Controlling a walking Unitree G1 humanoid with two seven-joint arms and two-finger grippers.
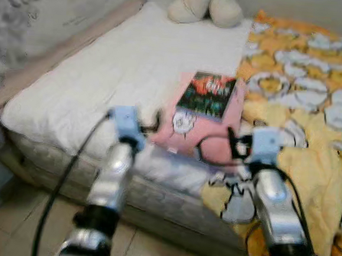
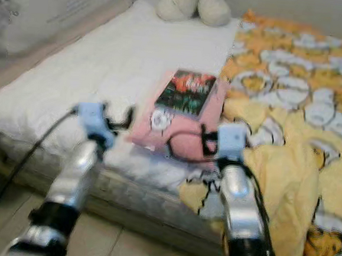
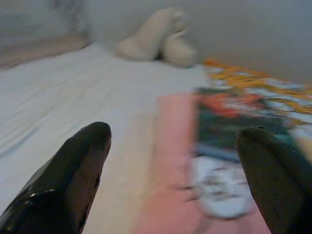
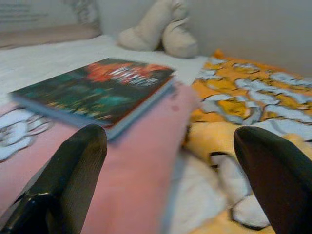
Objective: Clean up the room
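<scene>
Pink pillow (image 1: 197, 133) bearing book (image 1: 208, 94) lies between both open grippers

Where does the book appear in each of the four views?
Left eye view: book at centre, on the pink pillow.
Right eye view: just left of centre, on the pillow.
Left wrist view: blurred, at right.
Right wrist view: upper left, on the pillow.
Shared landmark: cream plush at the bed's far end.
</scene>
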